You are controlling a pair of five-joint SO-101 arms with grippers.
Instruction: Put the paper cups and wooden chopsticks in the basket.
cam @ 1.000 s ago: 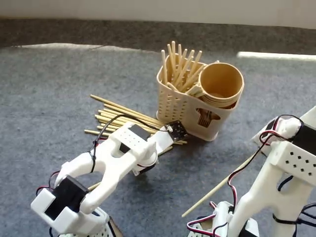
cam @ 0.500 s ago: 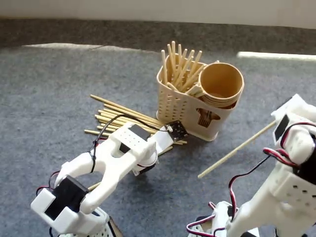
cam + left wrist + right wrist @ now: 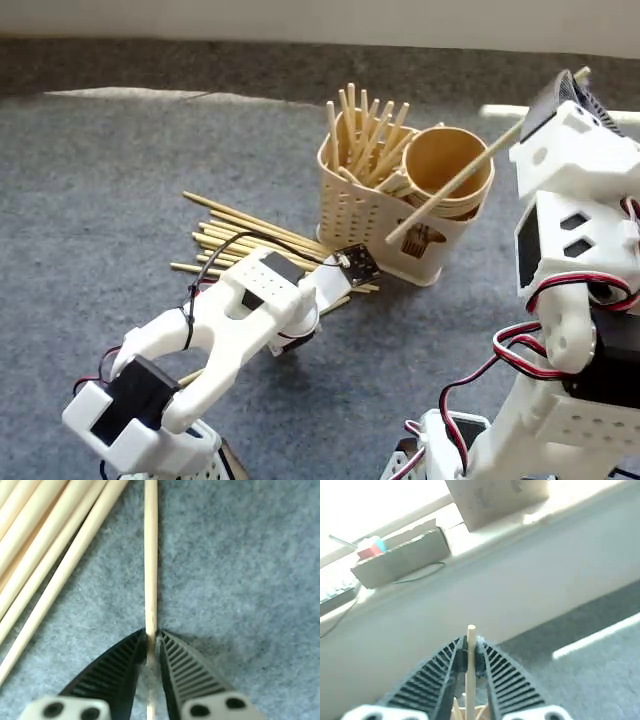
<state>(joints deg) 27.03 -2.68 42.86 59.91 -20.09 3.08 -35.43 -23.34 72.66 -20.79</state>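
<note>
Checking in from the remote station. The left end effector [image 3: 151, 634] is down at the bench [image 3: 120, 180] with both fingers pinched shut on a single chopstick [image 3: 150, 555]. That stick lies flat on the grey surface, just beside the loose chopsticks [image 3: 245, 240] fanned out in a pile. In the high view the pile sits next to the basket [image 3: 375, 230], on the left arm's [image 3: 225, 335] side, and the arm's wrist is right over the pile's near edge.

The right end effector [image 3: 470, 642] is up high, clamped on a raised chopstick [image 3: 455, 185], with the stick's tip poking just past the fingertips in the right wrist view. From above, that stick slants down from the right arm [image 3: 575, 230] across the front of the paper cups [image 3: 447, 160], and its free end sits over the basket's front wall (can't tell whether it actually touches anything there).

The basket stands upright on the bench. The paper cups are nested together and tilted in the compartment on the right arm's side. A bunch of upright chopsticks [image 3: 365, 125] fills the other compartment, with their ends sticking out well above the rim.

The right wrist view looks out past the bench at a pale wall and a ledge with a cardboard box [image 3: 402, 560] on it.
</note>
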